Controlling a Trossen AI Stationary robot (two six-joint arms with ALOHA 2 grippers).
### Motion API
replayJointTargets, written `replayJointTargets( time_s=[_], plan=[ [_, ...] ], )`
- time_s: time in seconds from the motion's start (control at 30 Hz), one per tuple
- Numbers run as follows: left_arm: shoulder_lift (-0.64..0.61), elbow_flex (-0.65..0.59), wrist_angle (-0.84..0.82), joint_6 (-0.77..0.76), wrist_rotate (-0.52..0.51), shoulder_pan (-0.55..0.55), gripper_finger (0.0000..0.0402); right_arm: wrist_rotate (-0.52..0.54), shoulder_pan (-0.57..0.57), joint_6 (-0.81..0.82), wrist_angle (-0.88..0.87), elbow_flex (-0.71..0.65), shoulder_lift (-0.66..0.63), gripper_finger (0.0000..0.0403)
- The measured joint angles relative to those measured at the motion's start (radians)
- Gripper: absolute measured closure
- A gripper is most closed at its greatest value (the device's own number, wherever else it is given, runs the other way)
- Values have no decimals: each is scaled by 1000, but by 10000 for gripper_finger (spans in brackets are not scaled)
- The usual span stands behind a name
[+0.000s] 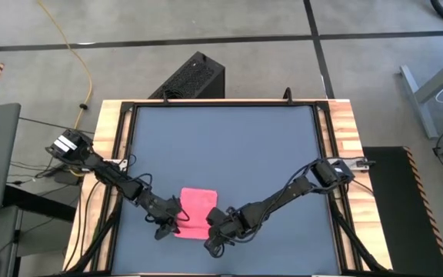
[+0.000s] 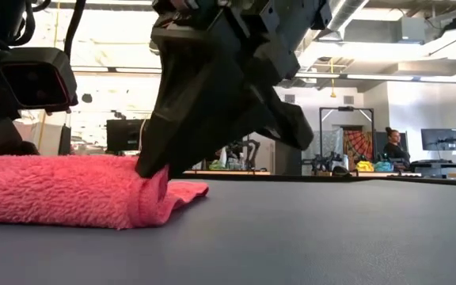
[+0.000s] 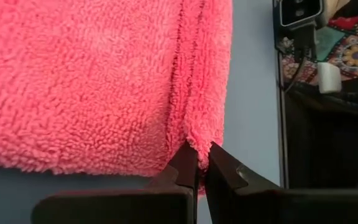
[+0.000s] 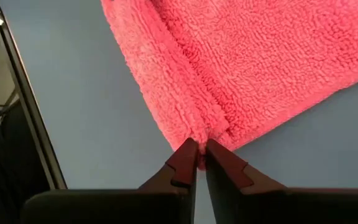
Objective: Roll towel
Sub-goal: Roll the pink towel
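The pink towel (image 1: 198, 206) lies on the dark grey table (image 1: 229, 146) near its front edge, left of the middle. Its near edge is turned over into a narrow roll (image 2: 145, 198). My left gripper (image 1: 178, 223) is shut on the left end of that roll, and my right gripper (image 1: 210, 229) is shut on its right end. The far part of the towel lies flat on the table. My left gripper pinches the left end of the towel's turned-over near edge (image 3: 199, 144) between its two fingers. It comes slanting down from the table's left side. The fold there has several layers, and the rest of the towel lies on the table. My right gripper pinches the right end of the rolled near edge (image 4: 199, 135) between its two fingers, slanting down from the right side. In the low view the fingertips (image 2: 150, 165) sit on top of the roll's end. The roll rests on the table.
A black box (image 1: 193, 77) stands on the floor beyond the table's far edge. Wooden rails (image 1: 344, 154) border the table's sides. Bare table surface lies to the far side and right of the towel. A person (image 2: 392, 146) sits far off in the room.
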Motion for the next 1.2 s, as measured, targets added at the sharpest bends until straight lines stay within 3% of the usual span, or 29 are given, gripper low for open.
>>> replayJointTargets(
  time_s=[0.73,0.8,1.0,1.2],
  plan=[
    [9,0,-18,24,-71,0,394,29,-21,-104,-123,0,-25,344],
    [9,0,-17,19,-73,0,399,83,-5,-126,-122,0,-49,344],
    [9,0,-20,11,-96,1,399,289,93,-393,125,3,-65,345],
    [9,0,-19,1,-102,4,401,259,82,-448,251,-1,32,366]
  ],
)
